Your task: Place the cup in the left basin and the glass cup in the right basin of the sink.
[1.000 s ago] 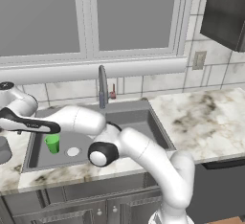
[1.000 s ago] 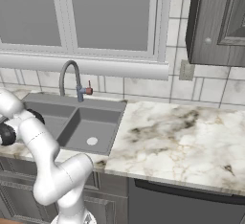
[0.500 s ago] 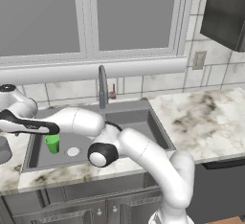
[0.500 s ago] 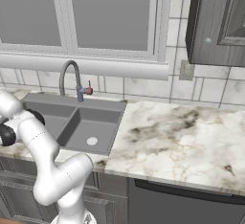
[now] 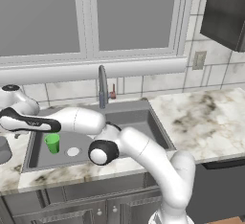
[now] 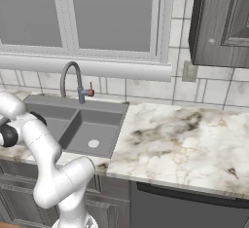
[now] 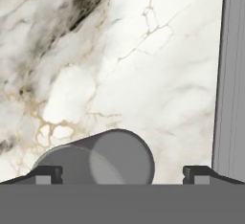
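Note:
The cup [image 5: 52, 143], small and bright green, stands upright in the left basin [image 5: 38, 153] of the sink [image 5: 143, 104], beside the light drain. The glass cup [image 5: 3, 150], plain grey, lies on its side on the marble counter left of the sink, at the edge of the left base view. In the hand view my gripper [image 7: 122, 173] hangs straight over the glass cup [image 7: 110, 158]. Its open jaws straddle the cup, and the left fingertip [image 7: 48, 173] is the closer one. My arm reaches left across the sink and hides much of the right basin [image 5: 139, 122], which shows bare in the right base view [image 6: 92, 129].
A tall grey faucet [image 5: 102, 84] rises behind the divider, below the window. The sink's grey edge [image 7: 232, 74] runs down the right of the hand view. Marble counter [image 5: 201, 117] stretches to the right of the sink, with a dark wall cabinet [image 6: 223, 22] above it.

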{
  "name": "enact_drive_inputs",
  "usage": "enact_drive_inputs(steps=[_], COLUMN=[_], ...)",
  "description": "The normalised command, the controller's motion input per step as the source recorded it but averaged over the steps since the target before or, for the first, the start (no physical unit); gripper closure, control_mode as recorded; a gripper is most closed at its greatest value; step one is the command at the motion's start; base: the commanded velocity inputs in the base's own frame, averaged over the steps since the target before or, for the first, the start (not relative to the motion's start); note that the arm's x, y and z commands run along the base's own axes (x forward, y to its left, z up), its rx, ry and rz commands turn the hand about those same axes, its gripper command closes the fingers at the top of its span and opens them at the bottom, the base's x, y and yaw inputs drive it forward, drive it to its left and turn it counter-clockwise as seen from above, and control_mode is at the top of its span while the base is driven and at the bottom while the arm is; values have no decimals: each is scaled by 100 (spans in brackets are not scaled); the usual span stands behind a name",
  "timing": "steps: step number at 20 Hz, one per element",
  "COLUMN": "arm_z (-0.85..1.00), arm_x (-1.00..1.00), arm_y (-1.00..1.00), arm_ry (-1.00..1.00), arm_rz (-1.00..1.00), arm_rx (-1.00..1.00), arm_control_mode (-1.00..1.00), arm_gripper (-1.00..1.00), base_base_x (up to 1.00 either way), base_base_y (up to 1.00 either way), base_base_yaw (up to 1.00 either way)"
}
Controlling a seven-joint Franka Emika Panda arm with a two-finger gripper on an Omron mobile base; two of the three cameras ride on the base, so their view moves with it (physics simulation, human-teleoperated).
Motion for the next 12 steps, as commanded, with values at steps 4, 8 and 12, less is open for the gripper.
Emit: enact_drive_inputs(steps=[4, 8, 12], arm_z=[0, 0, 0], arm_x=[5, 12, 14], arm_y=[11, 17, 18], arm_ry=[5, 2, 5], arm_rz=[7, 3, 2], arm_rx=[-10, -13, -12], arm_control_mode=[-100, -100, -100], arm_gripper=[-100, -100, -100], base_base_x=[0, 0, 0], base_base_y=[0, 0, 0], base_base_yaw=[0, 0, 0])
